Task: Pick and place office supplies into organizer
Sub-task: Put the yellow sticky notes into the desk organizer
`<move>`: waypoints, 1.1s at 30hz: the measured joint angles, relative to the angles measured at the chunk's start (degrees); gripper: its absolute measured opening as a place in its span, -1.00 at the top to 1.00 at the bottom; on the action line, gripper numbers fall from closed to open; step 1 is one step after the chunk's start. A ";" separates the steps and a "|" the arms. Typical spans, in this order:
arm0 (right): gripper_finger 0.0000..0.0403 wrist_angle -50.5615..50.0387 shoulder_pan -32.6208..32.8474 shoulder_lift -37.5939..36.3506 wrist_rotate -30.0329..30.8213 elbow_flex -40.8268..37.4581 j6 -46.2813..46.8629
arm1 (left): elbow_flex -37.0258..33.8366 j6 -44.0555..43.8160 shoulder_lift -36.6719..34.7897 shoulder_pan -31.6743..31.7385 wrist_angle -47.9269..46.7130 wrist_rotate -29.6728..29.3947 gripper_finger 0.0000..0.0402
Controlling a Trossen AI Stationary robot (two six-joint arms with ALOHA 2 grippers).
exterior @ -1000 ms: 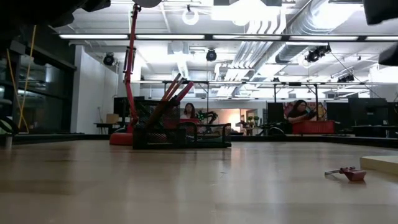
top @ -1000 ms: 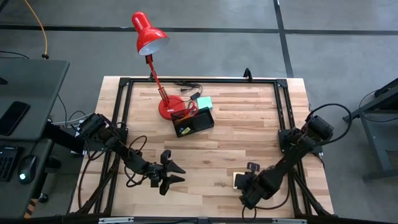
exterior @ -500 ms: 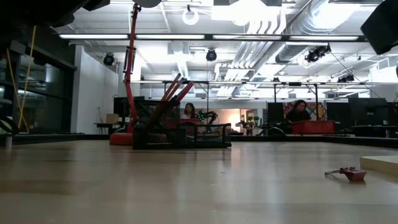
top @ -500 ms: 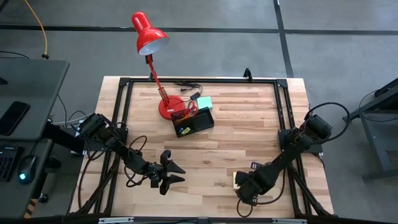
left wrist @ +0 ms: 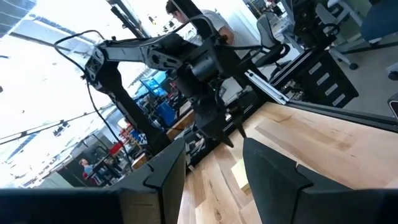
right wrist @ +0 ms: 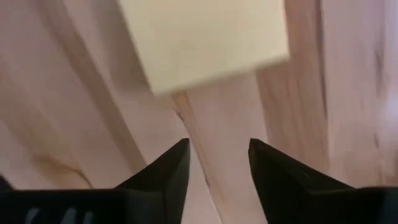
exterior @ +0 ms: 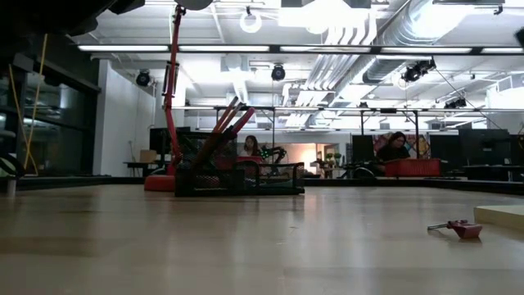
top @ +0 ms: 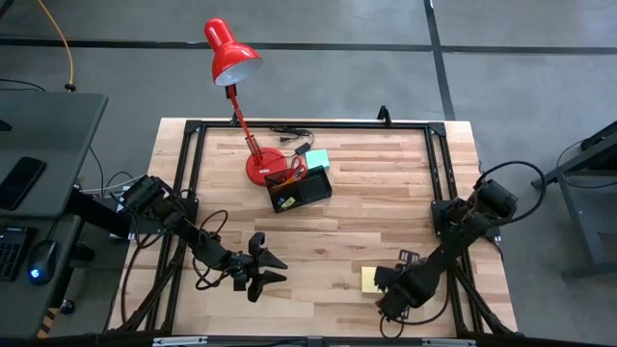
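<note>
The step in hand was judged to be the pick-up of the yellow sticky-note pad (top: 370, 280), which lay flat on the table (top: 386, 193) near the front edge, on the right side. The right gripper (top: 390, 280) stood just beside the pad, low over the wood. In the right wrist view its two fingers (right wrist: 165, 168) stood apart with bare wood between them, and the pad (right wrist: 205, 40) lay just ahead of the tips, not yet between them. Nothing was held.

To do the step well, the gripper would have needed to advance until two opposite edges of the pad sat squarely inside the gap, then descend so the tips met the pad's sides and not its top sheet. A thin pad tends to slide or fan when caught by one corner.

A small red item (exterior: 458, 229) lay close to the pad in the low view; it should have been left undisturbed.

The left gripper (top: 273, 268) waited near the front edge, left of centre, fingers spread and empty.

Farther back, the organizer (top: 301, 190) sat beside the red lamp base (top: 262, 166), with a teal pad (top: 317, 159) touching its rear edge.
</note>
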 joint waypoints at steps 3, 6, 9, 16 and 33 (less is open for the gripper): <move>0.09 -2.74 1.43 0.02 0.08 0.00 3.34 | 0.00 -0.24 -0.01 0.00 1.59 0.01 0.24; -0.06 -4.34 2.13 0.04 0.81 0.00 5.36 | 0.00 -0.24 -0.11 0.00 2.26 0.27 0.24; -0.17 -5.06 1.60 0.04 -0.72 0.00 6.01 | 0.00 -0.20 -0.11 0.00 2.47 0.41 0.24; -0.21 -5.14 0.81 0.04 -0.62 0.00 7.20 | 0.00 -0.15 -0.11 -0.02 2.48 0.42 0.24; -0.21 8.33 -0.78 0.07 6.28 -0.07 0.84 | 0.00 -0.04 -0.17 0.00 1.80 0.42 0.24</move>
